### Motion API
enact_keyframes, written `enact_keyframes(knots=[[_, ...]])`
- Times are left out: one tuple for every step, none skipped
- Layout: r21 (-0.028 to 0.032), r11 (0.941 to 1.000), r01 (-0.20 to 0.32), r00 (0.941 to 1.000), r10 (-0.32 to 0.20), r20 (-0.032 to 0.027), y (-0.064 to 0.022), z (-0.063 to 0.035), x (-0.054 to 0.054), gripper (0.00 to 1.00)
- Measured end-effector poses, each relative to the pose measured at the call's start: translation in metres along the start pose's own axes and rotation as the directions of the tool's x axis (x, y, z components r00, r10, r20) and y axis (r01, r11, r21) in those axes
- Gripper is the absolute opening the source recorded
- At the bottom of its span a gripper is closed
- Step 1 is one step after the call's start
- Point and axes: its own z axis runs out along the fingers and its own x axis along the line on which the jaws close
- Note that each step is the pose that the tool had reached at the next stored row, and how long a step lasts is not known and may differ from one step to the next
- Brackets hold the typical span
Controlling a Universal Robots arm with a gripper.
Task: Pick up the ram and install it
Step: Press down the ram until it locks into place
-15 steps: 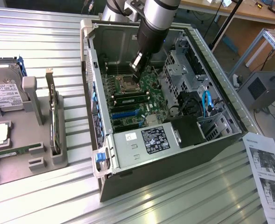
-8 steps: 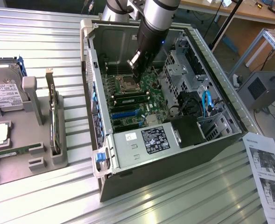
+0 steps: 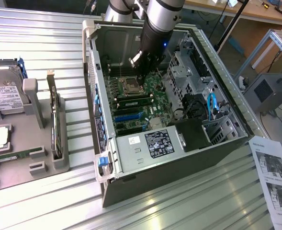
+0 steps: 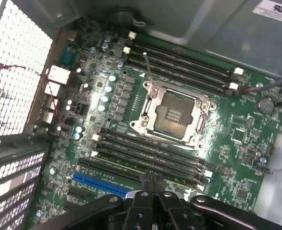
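Note:
The ram [image 3: 131, 101] is a long green stick with black chips, standing in a slot of the motherboard [image 3: 152, 112] just beside the CPU socket [image 3: 129, 85], inside the open computer case [image 3: 97, 57]. My gripper [image 3: 144, 72] hangs inside the case above the socket and the stick. In the wrist view the fingertips [image 4: 148, 181] are shut together with nothing between them, right over the middle of the ram's top edge [image 4: 126, 168]. I cannot tell whether they touch it.
Drive cages and blue cables [image 3: 210, 103] fill the case on the exterior view's right, with the power supply [image 3: 145, 146] at the front. A grey tray [image 3: 30, 158] at the exterior view's left holds a hard drive [image 3: 4, 93], an upright expansion card [image 3: 54, 124] and another green stick [image 3: 9, 156]. Paper sheets [image 3: 275, 177] lie at the right.

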Motion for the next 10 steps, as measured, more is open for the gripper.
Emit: enact_keyframes(knots=[[0.0006, 0.9997, -0.026, 0.9997, 0.026, 0.0009, 0.0000, 0.0001, 0.0000, 0.11], [0.0009, 0.9992, -0.039, 0.9992, 0.039, 0.0014, 0.0000, 0.0002, 0.0000, 0.11], [0.0014, 0.9981, -0.062, 0.9981, 0.062, 0.0022, 0.0000, 0.0002, 0.0000, 0.11], [0.0019, 0.9961, -0.089, 0.9961, 0.089, 0.0032, 0.0000, 0.0003, 0.0000, 0.11], [0.0026, 0.9921, -0.125, 0.9921, 0.125, 0.0046, 0.0000, 0.0004, 0.0000, 0.11], [0.0029, 0.9895, -0.145, 0.9895, 0.145, 0.0054, 0.0000, 0.0004, 0.0000, 0.11], [0.0033, 0.9860, -0.167, 0.9859, 0.167, 0.0063, 0.0000, 0.0005, 0.0000, 0.11], [0.0036, 0.9813, -0.192, 0.9813, 0.192, 0.0073, 0.0000, 0.0005, 0.0000, 0.11], [0.0039, 0.9777, -0.210, 0.9777, 0.210, 0.0080, 0.0000, 0.0005, 0.0000, 0.11], [0.0031, 0.9757, -0.219, 0.9757, 0.219, 0.0083, 0.0000, 0.0004, 0.0000, 0.11]])
